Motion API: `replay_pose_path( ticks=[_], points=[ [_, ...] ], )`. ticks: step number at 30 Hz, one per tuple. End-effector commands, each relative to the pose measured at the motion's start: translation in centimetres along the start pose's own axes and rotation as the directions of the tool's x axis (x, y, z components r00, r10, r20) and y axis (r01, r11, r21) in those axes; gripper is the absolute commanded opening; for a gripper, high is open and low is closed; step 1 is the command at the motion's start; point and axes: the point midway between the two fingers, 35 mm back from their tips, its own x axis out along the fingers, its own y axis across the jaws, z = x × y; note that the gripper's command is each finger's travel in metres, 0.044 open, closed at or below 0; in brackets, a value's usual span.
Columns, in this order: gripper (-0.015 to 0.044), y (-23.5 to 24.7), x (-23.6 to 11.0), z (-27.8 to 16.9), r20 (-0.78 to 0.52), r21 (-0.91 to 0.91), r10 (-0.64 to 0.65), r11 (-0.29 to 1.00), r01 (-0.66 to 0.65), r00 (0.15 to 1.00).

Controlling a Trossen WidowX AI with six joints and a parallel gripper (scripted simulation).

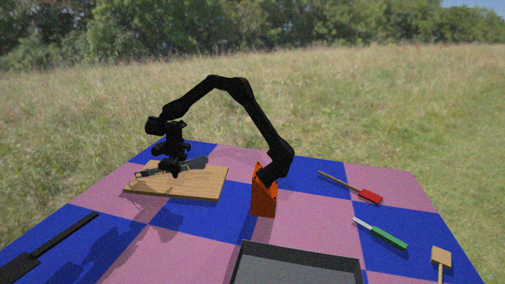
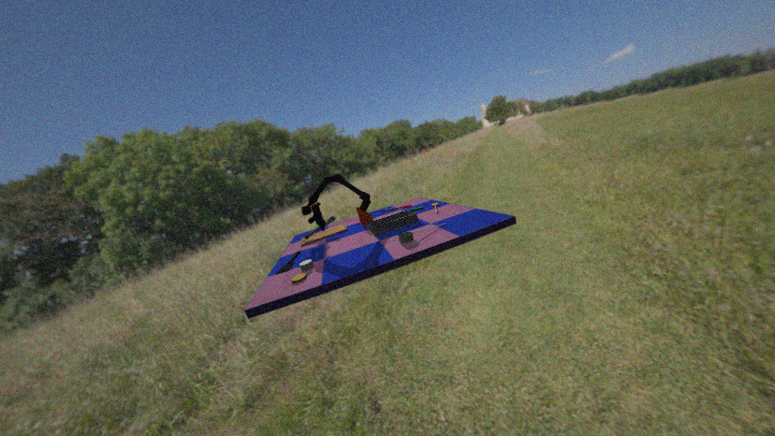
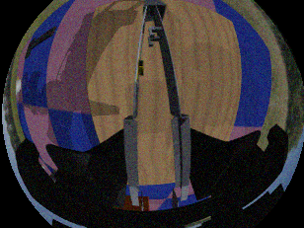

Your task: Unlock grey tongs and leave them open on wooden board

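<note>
The dark roasting tin with a grey floor [image 1: 268, 252] is cut off by the lower edge of the top view, so only its far rim and part of the floor are seen. The long black flat tool [image 1: 52, 239] is clipped at the lower left corner, and the handle of the small wooden mallet [image 1: 440, 257] is cut by the bottom edge. In the exterior view, the objects on the checked pink and blue desk [image 2: 466, 222] are too small to be identified. In the wrist view, the arms of the grey tongs [image 3: 172, 86] are perhaps touched by the hand's fingers, but contact cannot be settled through the blur.
</note>
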Motion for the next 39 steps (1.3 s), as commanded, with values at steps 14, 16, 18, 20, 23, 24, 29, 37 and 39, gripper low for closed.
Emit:
replay_pose_path(
  ticks=[14, 16, 18, 20, 23, 24, 29, 37, 39],
  points=[
    [0.044, 1.5, -1.6, 0.5, 0.009, -0.003, -0.009, 1.0, 0.009, 1.0],
    [0.044, 2.9, -2.9, 0.9, 0.016, 0.001, -0.011, 1.0, 0.011, 1.0],
    [0.044, 4.9, -4.6, 1.2, 0.023, -0.001, -0.011, 1.0, 0.011, 1.0],
    [0.044, 7.2, -6.4, 1.3, 0.023, -0.005, -0.007, 1.0, 0.007, 1.0],
    [0.044, 11.6, -9.3, 0.8, 0.017, -0.012, 0.0, 1.0, 0.0, 1.0],
    [0.044, 13.2, -10.2, 0.6, 0.013, -0.013, 0.002, 1.0, -0.002, 1.0],
    [0.044, 15.4, -11.4, 0.0, 0.005, -0.014, 0.005, 1.0, -0.005, 1.0],
    [0.044, 15.5, -13.3, -0.1, 0.01, -0.02, 0.001, 1.0, 0.0, 1.0],
    [0.044, 15.5, -15.1, -0.2, 0.015, -0.025, -0.004, 1.0, 0.004, 1.0]
  ],
)
